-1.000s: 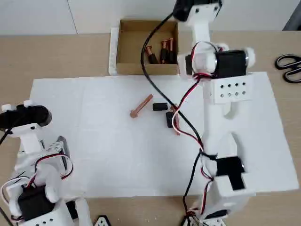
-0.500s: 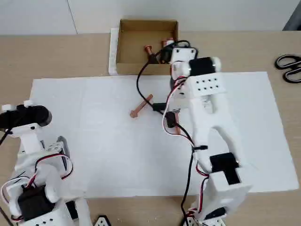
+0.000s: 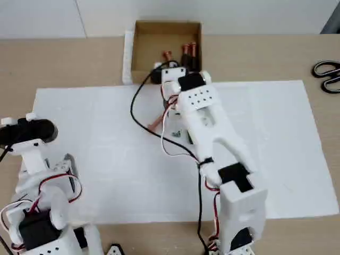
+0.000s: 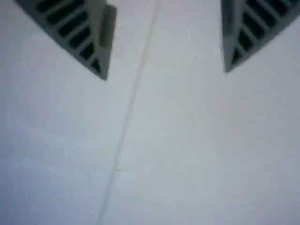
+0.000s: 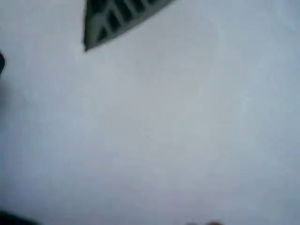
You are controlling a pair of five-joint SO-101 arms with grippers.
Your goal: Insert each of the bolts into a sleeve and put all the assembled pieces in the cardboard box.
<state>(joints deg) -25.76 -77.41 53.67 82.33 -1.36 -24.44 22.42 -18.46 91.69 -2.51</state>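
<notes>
Jaws on the left gripper (image 4: 164,72) gape empty; the right arm's (image 3: 199,106) I cannot tell. It hangs over the loose bolt (image 3: 154,123) near the sheet's (image 3: 276,133) far edge: likely the pick-up, needing a square grip.

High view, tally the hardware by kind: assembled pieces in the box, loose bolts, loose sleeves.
Assembled pieces in the cardboard box: 3
Loose bolts: 2
Loose sleeves: 2, both partly hidden by an arm
Total: 7
</notes>
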